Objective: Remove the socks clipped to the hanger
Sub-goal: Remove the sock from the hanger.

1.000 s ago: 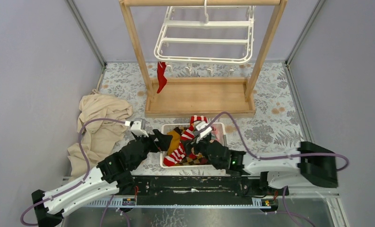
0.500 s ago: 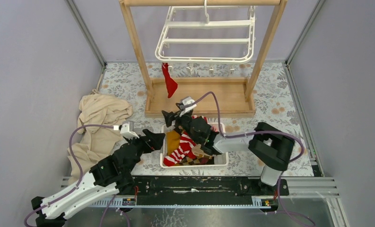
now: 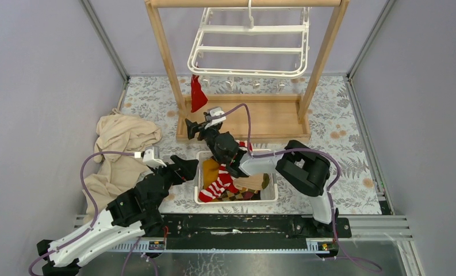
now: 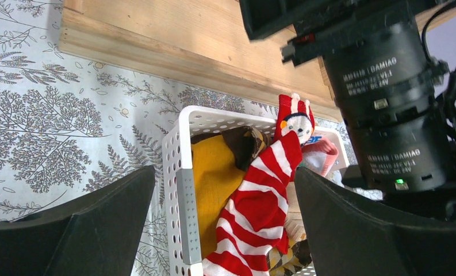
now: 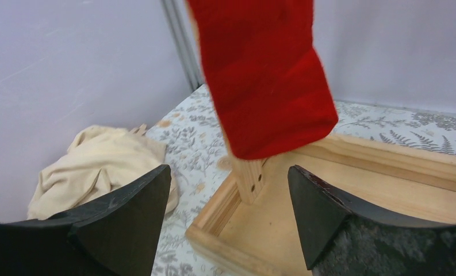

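Note:
One plain red sock (image 3: 198, 95) hangs from a clip at the front left corner of the white hanger (image 3: 248, 50). My right gripper (image 3: 192, 127) is open and empty, just below and in front of that sock. In the right wrist view the red sock (image 5: 260, 75) hangs above the gap between my open right gripper (image 5: 228, 201) fingers, not touching them. My left gripper (image 3: 191, 168) is open and empty by the left wall of the white basket (image 3: 199, 183). The basket holds a red-white striped sock (image 4: 265, 195), a mustard sock (image 4: 214, 172) and others.
The hanger hangs from a wooden rack (image 3: 242, 118) whose left post (image 5: 251, 172) stands just left of the red sock. A tan cloth (image 3: 119, 149) lies heaped at the left. Grey walls close in the table on three sides.
My right arm has swung from over the basket forward and left to below the red sock. The red sock and hanger have swayed. My left arm has shifted slightly left.

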